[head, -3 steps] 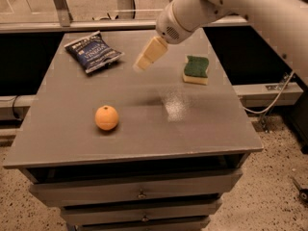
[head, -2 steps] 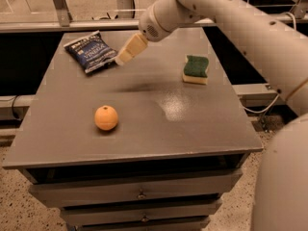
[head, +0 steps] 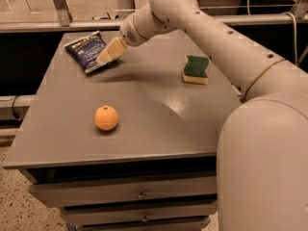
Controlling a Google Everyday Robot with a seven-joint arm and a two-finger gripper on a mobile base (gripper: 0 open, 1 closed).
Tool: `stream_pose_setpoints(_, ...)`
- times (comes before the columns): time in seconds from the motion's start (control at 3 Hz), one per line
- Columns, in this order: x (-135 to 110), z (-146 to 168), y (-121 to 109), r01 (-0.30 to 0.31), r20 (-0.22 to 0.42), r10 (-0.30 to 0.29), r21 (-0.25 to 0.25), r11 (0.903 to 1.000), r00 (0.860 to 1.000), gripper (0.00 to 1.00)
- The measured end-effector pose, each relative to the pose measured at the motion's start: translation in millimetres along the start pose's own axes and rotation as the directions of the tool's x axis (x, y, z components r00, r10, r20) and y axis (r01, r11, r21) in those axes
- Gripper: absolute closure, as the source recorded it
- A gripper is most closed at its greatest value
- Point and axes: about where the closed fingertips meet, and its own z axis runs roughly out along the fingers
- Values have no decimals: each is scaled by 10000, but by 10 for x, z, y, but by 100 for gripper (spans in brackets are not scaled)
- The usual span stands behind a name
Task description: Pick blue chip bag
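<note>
The blue chip bag (head: pixel 88 51) lies flat at the far left of the grey table (head: pixel 144 129), dark navy with white lettering and pale edges. My gripper (head: pixel 107 56), with cream-coloured fingers, reaches from the right and hangs over the bag's right edge, just above it. The long white arm crosses the table's far side and fills the right of the view.
An orange (head: pixel 106 118) sits at the left front of the table. A green-and-yellow sponge (head: pixel 196 69) lies at the right. The table has drawers below its front edge. A metal rail (head: pixel 57 25) runs behind the table.
My gripper has moved left across the table's far side, from near the sponge to over the chip bag's right edge. The bag, orange and sponge have not moved.
</note>
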Motion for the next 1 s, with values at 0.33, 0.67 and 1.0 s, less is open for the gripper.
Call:
stream_pose_setpoints(0.33, 14, 230, 20, -163, 42, 164, -217, 9996, 9999, 0)
stream_pose_setpoints(0.67, 22, 382, 62, -198, 83, 201, -407, 9990, 9998, 11)
stream_pose_setpoints(1.0, 24, 464, 86, -245, 137, 252, -519, 9984, 9996, 34)
